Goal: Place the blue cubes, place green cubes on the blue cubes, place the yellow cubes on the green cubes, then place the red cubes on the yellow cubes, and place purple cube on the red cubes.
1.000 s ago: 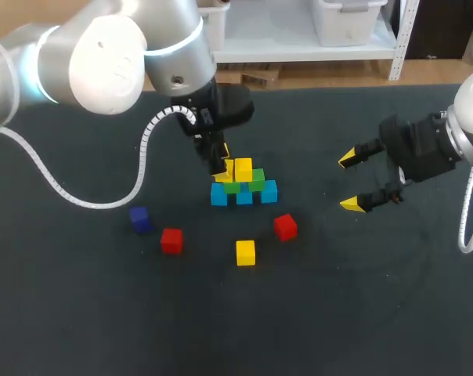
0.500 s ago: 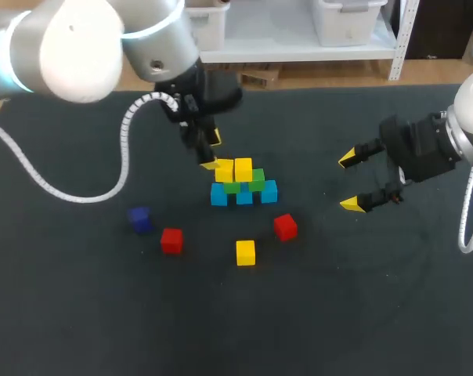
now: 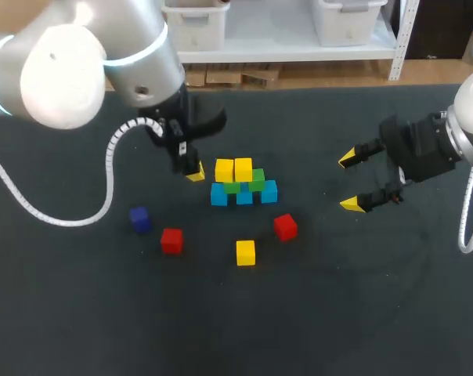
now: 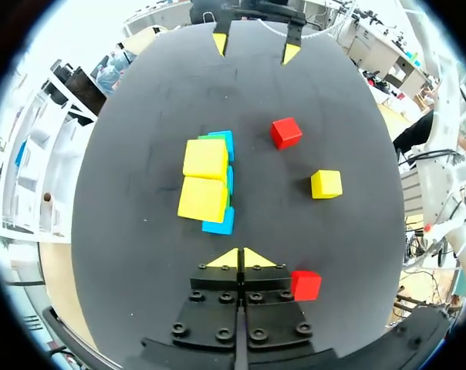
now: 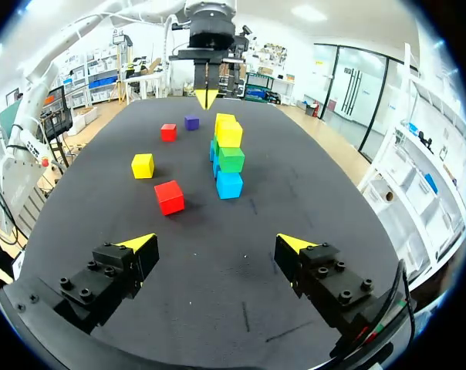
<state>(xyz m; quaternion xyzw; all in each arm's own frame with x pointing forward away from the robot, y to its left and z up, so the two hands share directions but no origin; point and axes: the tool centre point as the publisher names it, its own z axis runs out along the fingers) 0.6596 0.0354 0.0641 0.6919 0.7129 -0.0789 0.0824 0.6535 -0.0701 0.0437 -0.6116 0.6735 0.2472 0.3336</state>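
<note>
Two yellow cubes (image 3: pixel 243 168) on green cubes (image 3: pixel 257 179) | left hand (image 4: pixel 238 258) clenched, empty | right hand (image 3: pixel 349 182) released

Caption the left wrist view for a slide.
Shut left end effector, the stack ahead topped by two yellow cubes; two red cubes and one yellow cube loose.

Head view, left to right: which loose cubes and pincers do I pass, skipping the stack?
purple cube → left red cube → left pincer → loose yellow cube → right red cube → right pincer
</note>
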